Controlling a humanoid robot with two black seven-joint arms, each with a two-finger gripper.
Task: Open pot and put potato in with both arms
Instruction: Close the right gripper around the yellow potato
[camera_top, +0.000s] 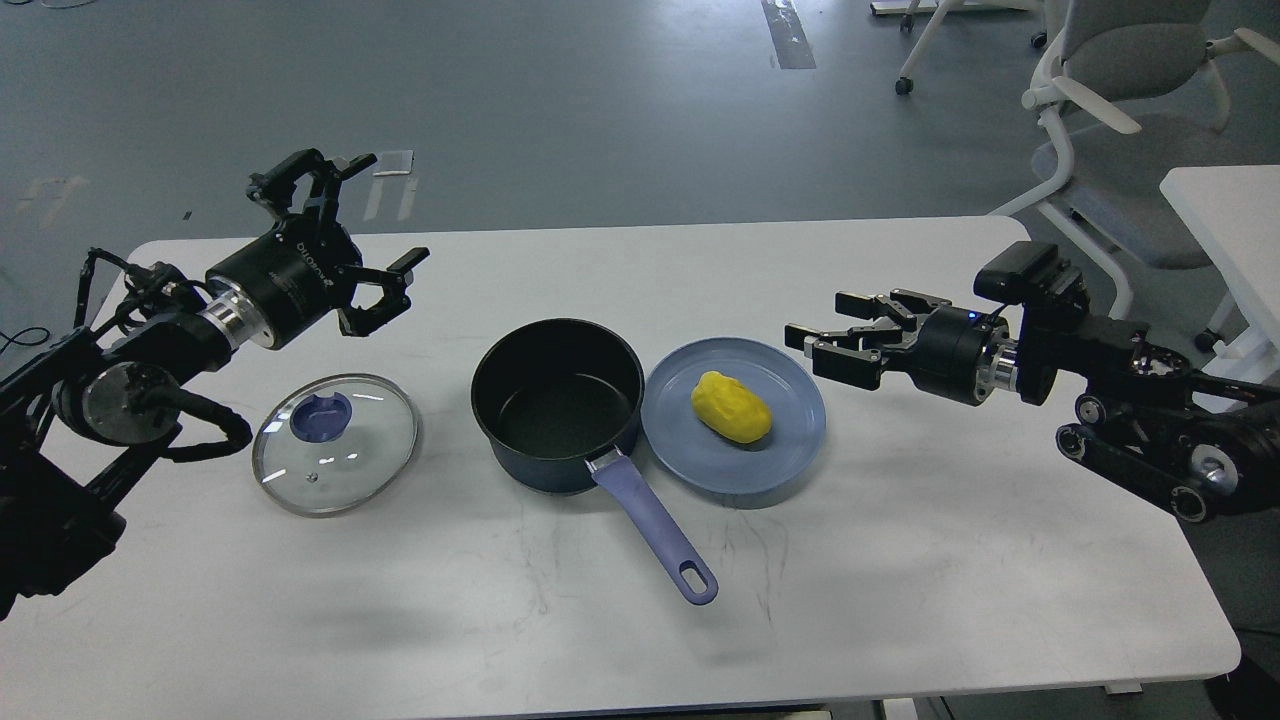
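Observation:
The dark pot (558, 400) stands open in the middle of the white table, its purple handle (655, 530) pointing to the front right. Its glass lid (334, 442) with a purple knob lies flat on the table to the pot's left. The yellow potato (732, 407) lies on a blue plate (790, 440) right of the pot. My left gripper (345, 220) is open and empty, raised above the table behind the lid. My right gripper (822, 335) is open and empty, low over the table just right of the plate, pointing at the potato.
A white office chair (1110, 90) stands behind the table's right end. A second white table (1225, 215) is at the far right. The table edge runs along the front.

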